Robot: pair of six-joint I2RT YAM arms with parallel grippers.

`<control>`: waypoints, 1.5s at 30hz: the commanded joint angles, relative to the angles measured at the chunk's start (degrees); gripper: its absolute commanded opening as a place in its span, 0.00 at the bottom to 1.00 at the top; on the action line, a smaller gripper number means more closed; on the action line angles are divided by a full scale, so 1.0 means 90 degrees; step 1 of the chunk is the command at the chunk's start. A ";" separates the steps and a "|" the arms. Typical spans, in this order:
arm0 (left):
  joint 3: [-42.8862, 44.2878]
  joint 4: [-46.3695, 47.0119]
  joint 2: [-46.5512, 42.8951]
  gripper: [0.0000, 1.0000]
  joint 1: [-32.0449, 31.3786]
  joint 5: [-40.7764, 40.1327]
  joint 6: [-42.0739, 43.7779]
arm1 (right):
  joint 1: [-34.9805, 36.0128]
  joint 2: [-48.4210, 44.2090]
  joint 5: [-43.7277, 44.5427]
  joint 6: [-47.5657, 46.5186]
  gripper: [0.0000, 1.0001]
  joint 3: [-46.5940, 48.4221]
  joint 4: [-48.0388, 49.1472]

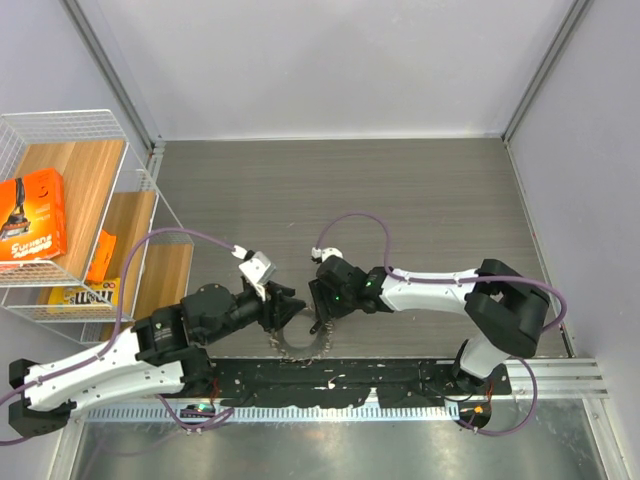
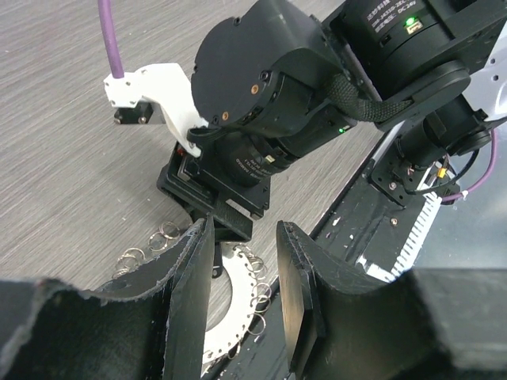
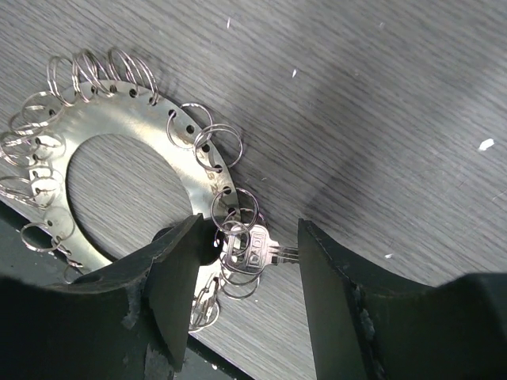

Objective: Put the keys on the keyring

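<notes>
The keyring (image 3: 135,127) is a flat silvery disc with a wide hole, lying on the grey table at its near edge (image 1: 298,345). Small split rings hang from the holes round its rim. One small silver key (image 3: 257,249) lies flat among the rings at the disc's edge, its blade pointing right. My right gripper (image 3: 249,237) is open and straddles this key, the blade tip close to the right finger; a dark rounded part sits against the left finger. My left gripper (image 2: 244,237) is open above the disc (image 2: 234,309), facing the right gripper, with nothing between its fingers.
A white wire basket (image 1: 120,150) stands at the left with an orange box (image 1: 32,215) and other packets inside. A black base rail (image 1: 330,380) runs along the near table edge just below the disc. Both arms meet closely over the disc.
</notes>
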 commanded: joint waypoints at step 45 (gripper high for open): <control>0.0499 0.0105 -0.0555 0.43 0.0020 0.0277 0.0149 | 0.0688 -0.2380 -0.0155 -0.0729 0.06 0.1636 -0.2250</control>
